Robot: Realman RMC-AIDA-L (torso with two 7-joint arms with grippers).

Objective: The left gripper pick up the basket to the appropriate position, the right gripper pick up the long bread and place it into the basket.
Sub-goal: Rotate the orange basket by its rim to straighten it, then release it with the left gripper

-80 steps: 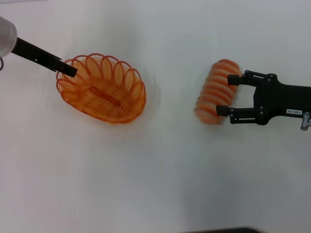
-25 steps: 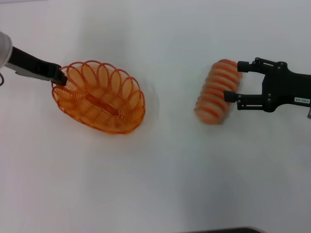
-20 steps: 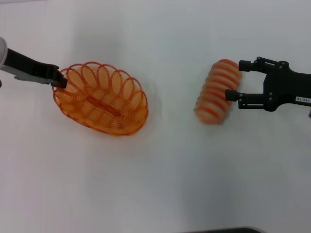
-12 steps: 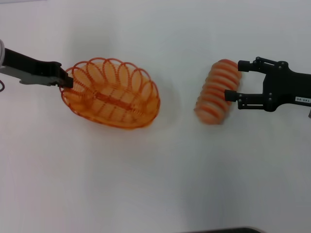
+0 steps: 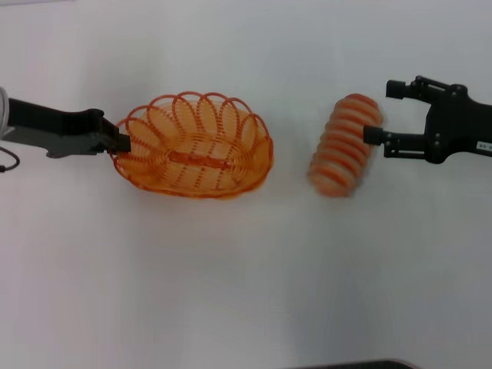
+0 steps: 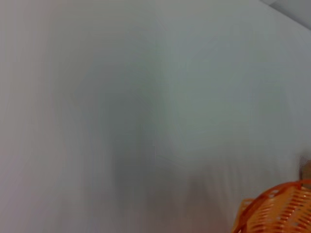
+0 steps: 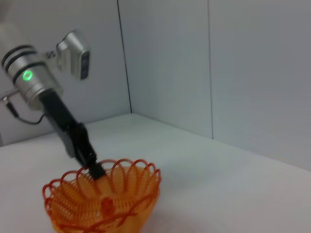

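Note:
The orange wire basket (image 5: 196, 146) sits in the head view left of centre, its long axis nearly level. My left gripper (image 5: 119, 143) is shut on the basket's left rim. The basket also shows in the right wrist view (image 7: 104, 201), with the left gripper (image 7: 95, 170) clamped on its rim, and at the corner of the left wrist view (image 6: 277, 211). The long bread (image 5: 345, 144) lies on the table to the right of the basket. My right gripper (image 5: 382, 112) is open, with its fingers just right of the bread's upper end and not touching it.
The white table (image 5: 246, 277) spreads all around. A grey wall with a vertical seam (image 7: 124, 56) stands behind the table in the right wrist view.
The left gripper has carried the basket to the right and turned it nearly level. The right gripper has drawn back to the right and farther away, clear of the bread.

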